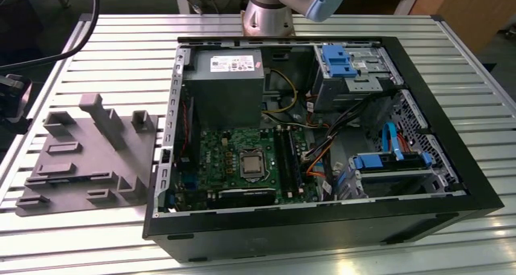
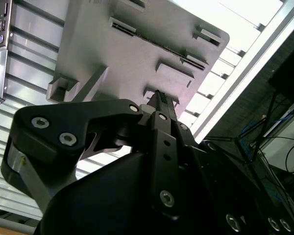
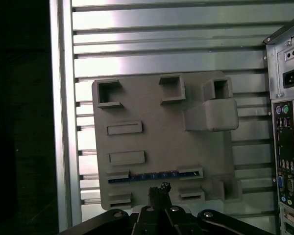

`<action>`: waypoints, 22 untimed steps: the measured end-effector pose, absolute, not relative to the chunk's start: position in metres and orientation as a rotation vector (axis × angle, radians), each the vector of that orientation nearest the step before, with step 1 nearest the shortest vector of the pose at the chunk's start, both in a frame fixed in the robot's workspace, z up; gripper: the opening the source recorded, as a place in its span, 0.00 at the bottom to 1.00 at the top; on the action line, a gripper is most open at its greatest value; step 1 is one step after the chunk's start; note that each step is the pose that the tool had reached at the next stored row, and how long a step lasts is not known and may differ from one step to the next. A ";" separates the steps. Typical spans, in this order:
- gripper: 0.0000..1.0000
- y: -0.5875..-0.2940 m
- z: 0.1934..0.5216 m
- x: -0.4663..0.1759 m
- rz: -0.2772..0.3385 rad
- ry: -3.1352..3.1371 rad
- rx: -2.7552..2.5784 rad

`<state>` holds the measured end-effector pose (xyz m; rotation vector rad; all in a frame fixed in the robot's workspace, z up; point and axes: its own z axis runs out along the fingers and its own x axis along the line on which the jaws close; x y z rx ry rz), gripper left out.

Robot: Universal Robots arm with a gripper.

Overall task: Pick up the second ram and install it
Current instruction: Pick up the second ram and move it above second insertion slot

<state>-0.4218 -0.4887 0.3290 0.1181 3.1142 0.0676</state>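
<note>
The second ram stands on edge in the grey fixture tray, its ends seated in two slotted holders. The tray sits on the table beside the open computer case. The gripper hangs near the stick's mid-length, fingers pressed together on nothing. A sound pick likely needs them spread astride the board, square to its faces and clear of both holders.

Overhead light glares white off the slatted table in both wrist views, while the open computer case lies shadowed inside in the exterior view.
</note>
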 end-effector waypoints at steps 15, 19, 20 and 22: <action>0.11 -0.489 0.329 -0.422 0.069 3.118 -0.014; 0.11 -0.489 0.329 -0.422 0.070 3.118 -0.083; 0.11 -0.489 0.329 -0.422 0.070 3.118 -0.099; 0.11 -0.489 0.329 -0.422 0.070 3.117 -0.132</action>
